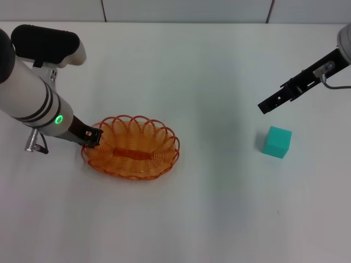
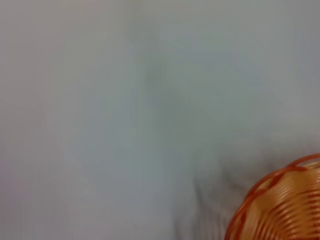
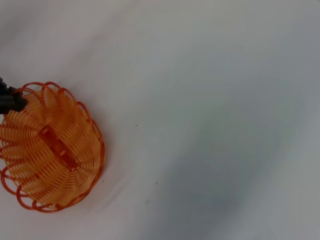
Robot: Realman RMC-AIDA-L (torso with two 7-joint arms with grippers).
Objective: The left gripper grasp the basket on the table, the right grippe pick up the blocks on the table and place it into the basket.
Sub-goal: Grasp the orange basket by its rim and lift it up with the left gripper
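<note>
The orange wire basket [image 1: 166, 135] lies on the white table [image 1: 214, 213], left of centre. My left gripper [image 1: 91, 136], on the white arm with the green ring, is clamped on the basket's left rim. The right wrist view shows that same grip, with the left gripper [image 3: 10, 98] at the edge of the basket [image 3: 75, 165]. Part of the basket's rim [image 2: 260, 192] appears in the left wrist view. The teal-green block [image 1: 276, 142] sits alone at the right. My right gripper [image 1: 265, 106] hangs above the table, just up and left of the block, not touching it.
The table's far edge meets a grey wall at the top of the head view. A wide stretch of bare white surface separates the basket from the block. The right arm's thin cable [image 1: 335, 86] trails near the right edge.
</note>
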